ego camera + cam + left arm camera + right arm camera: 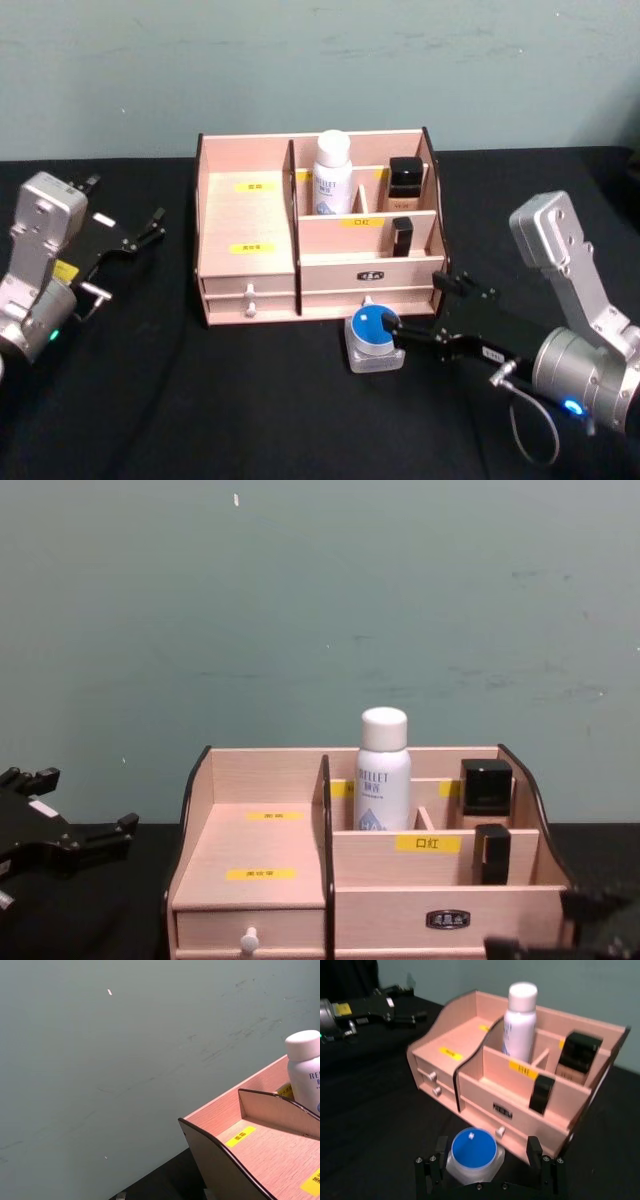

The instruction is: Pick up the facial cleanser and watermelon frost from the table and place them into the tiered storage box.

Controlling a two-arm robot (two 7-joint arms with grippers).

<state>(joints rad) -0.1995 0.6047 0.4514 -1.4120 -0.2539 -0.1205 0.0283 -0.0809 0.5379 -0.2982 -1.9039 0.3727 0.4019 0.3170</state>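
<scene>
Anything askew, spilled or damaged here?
Nothing stands out. The light wooden tiered storage box sits square, white bottle upright inside; the blue-lidded jar stands upright between the right hand's open fingers; left hand parked aside.

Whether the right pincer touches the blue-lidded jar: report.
Cannot tell. Right wrist view: right pincer straddles the blue-lidded jar; one finger clear, other overlaps its edge.

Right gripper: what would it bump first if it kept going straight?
The small clear jar with a round blue lid, between the right gripper's open fingers; beyond it, probably the light wooden storage box.
</scene>
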